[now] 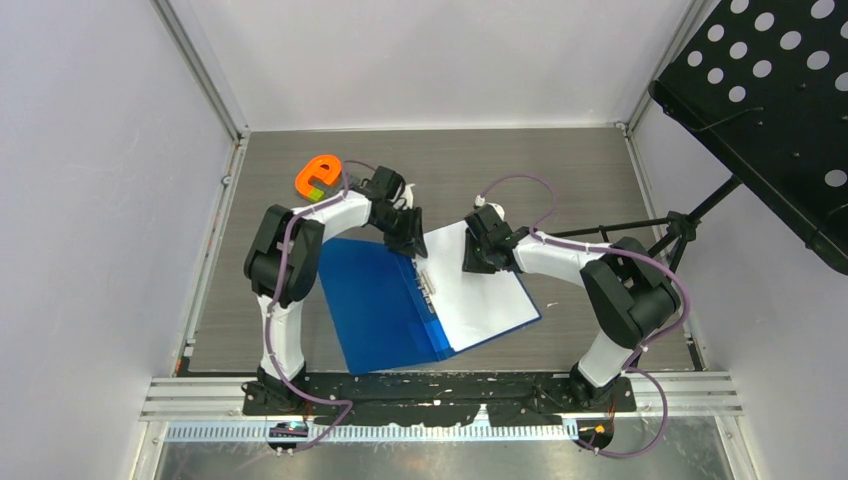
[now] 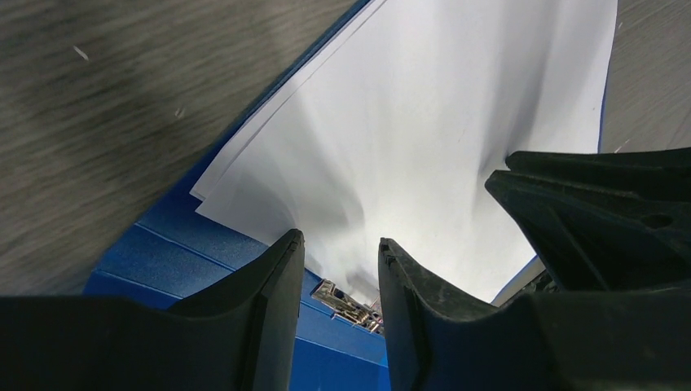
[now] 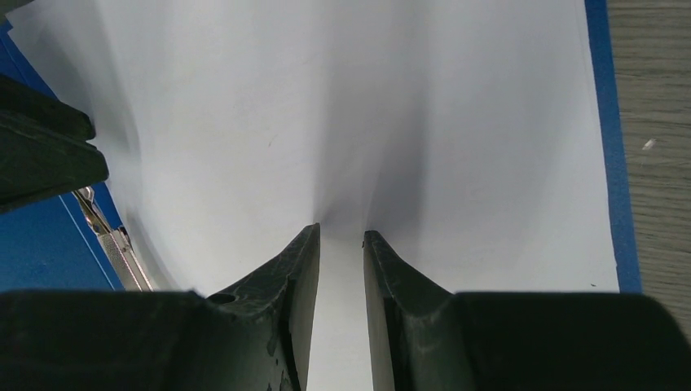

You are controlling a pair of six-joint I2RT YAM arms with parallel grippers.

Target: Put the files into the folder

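Note:
The blue folder [image 1: 380, 300] lies open on the table, with the metal clip [image 1: 430, 285] along its spine. The white files [image 1: 480, 295] lie on its right half, slightly bowed near the spine. My left gripper [image 1: 410, 240] is open and empty, at the far end of the spine; in the left wrist view [image 2: 341, 244] the clip [image 2: 350, 300] shows between its fingers, below the files [image 2: 424, 122]. My right gripper [image 1: 478, 258] is narrowly open, its tips down on the files [image 3: 367, 106] in the right wrist view [image 3: 342, 232], holding nothing.
An orange e-shaped object [image 1: 320, 177] lies at the back left of the table behind the left arm. A black perforated panel [image 1: 770, 100] on a tripod stand [image 1: 690, 225] hangs over the right side. White enclosure walls ring the table.

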